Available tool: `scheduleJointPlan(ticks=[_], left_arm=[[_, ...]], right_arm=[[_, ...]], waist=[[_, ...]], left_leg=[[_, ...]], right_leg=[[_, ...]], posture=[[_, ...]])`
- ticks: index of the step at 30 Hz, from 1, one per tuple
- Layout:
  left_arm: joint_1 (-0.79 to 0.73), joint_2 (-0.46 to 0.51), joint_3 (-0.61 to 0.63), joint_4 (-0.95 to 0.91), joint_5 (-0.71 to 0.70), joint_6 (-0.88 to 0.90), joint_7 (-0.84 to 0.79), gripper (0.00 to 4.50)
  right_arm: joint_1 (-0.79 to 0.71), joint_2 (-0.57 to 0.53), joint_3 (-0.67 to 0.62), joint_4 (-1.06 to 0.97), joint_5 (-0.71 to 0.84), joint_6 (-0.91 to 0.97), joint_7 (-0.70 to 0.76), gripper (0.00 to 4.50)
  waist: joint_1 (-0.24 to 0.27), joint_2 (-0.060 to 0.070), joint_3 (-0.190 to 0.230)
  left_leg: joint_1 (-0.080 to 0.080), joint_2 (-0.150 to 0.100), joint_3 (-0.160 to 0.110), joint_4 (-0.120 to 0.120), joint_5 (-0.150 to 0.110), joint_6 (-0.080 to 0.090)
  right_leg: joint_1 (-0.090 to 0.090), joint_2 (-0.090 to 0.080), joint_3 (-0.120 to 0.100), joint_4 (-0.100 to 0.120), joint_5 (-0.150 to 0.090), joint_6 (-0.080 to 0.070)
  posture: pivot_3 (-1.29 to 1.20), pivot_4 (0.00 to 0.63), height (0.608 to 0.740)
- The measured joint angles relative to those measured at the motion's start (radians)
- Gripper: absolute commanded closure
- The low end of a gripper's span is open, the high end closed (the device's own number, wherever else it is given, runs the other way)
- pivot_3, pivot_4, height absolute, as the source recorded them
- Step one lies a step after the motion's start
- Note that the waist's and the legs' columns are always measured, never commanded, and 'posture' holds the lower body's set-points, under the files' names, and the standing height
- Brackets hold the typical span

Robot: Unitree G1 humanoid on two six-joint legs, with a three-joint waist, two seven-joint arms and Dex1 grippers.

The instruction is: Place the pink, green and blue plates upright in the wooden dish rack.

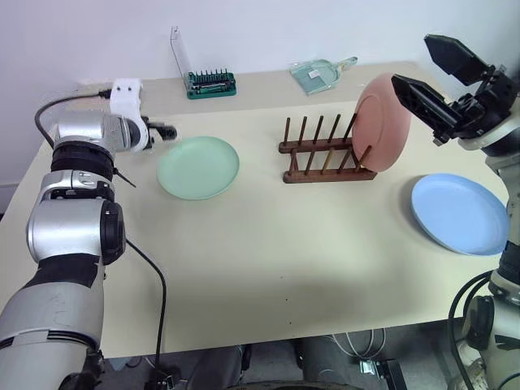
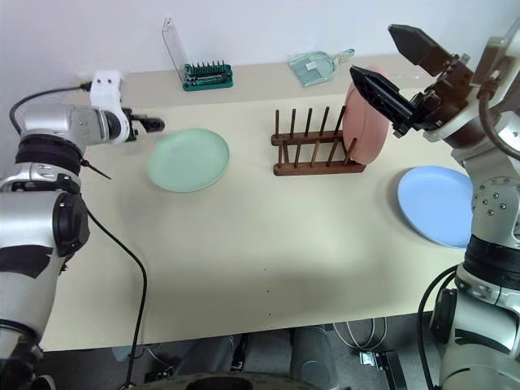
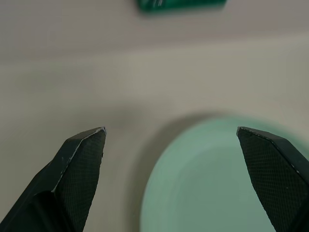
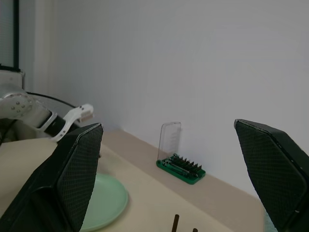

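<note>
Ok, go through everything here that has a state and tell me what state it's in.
Pink plate: upright in the wooden dish rack, right end.
Green plate: flat on the table.
Blue plate: flat on the table.
Left gripper: open, over the green plate's rim.
Right gripper: open, raised, holding nothing.

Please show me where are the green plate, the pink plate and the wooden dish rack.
green plate [image 1: 198,167], left eye view, its flat centre.
pink plate [image 1: 382,122], left eye view, its face.
wooden dish rack [image 1: 321,148], left eye view, back rail.
</note>
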Motion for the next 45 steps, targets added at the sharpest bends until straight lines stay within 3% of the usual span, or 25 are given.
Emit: scheduleJointPlan(ticks=[8,16,25,28,34,39,45], left_arm=[[-0.052,0.079,-0.054,0.137,0.077,0.129,-0.226,0.00],[-0.077,0.104,-0.085,0.201,0.154,0.133,-0.272,0.00],[-0.022,0.053,-0.079,0.224,0.187,0.175,-0.306,0.00],[-0.023,0.045,-0.044,0.223,0.178,0.172,-0.272,1.28],[-0.017,0.014,0.018,0.219,0.154,0.161,-0.194,4.33],[-0.020,0.017,0.062,0.205,0.128,0.155,-0.166,4.43],[-0.022,0.035,0.242,0.206,0.012,0.110,-0.054,4.43]], right_arm=[[0.042,0.008,0.001,-0.002,-0.002,0.000,-0.010,0.06],[0.045,0.025,0.004,-0.002,-0.003,-0.004,-0.011,0.06],[0.084,0.029,0.005,-0.008,-0.003,-0.003,-0.034,0.06],[0.088,0.028,0.005,-0.015,-0.003,-0.003,-0.042,0.00],[0.087,0.024,0.005,-0.024,-0.003,0.002,-0.059,0.00],[0.087,0.020,0.004,-0.026,-0.003,0.003,-0.064,0.00],[0.090,0.016,0.032,-0.034,-0.029,-0.002,-0.062,0.00]], waist=[[-0.018,0.000,0.000],[-0.020,0.000,0.000],[-0.020,0.000,0.000],[-0.019,0.000,0.000],[-0.018,0.000,0.000],[-0.019,0.000,-0.001],[-0.019,0.000,-0.001]], left_leg=[[0.000,0.000,0.000,0.000,0.000,0.000],[0.000,0.000,0.000,0.000,0.000,0.000],[0.000,0.000,0.001,0.000,0.000,0.000],[0.000,0.000,0.001,0.000,0.000,0.000],[0.001,0.000,0.001,0.001,0.000,0.000],[0.001,0.000,0.002,0.001,0.000,0.000],[0.001,0.000,0.002,0.001,0.000,0.000]], right_leg=[[-0.001,0.000,0.000,0.002,0.000,0.000],[-0.001,0.000,0.000,0.002,0.000,0.000],[-0.001,0.000,0.000,0.004,0.000,0.000],[-0.001,-0.001,0.000,0.005,0.000,0.000],[-0.001,-0.001,0.000,0.005,0.000,0.000],[-0.001,-0.002,0.000,0.006,0.000,0.000],[-0.002,-0.002,0.000,0.007,0.000,0.000]], posture=[[0.00,0.150,0.740],[0.00,0.150,0.740],[0.00,0.150,0.740],[0.00,0.150,0.740],[0.00,0.150,0.740],[0.00,0.150,0.740],[0.00,0.150,0.740]])
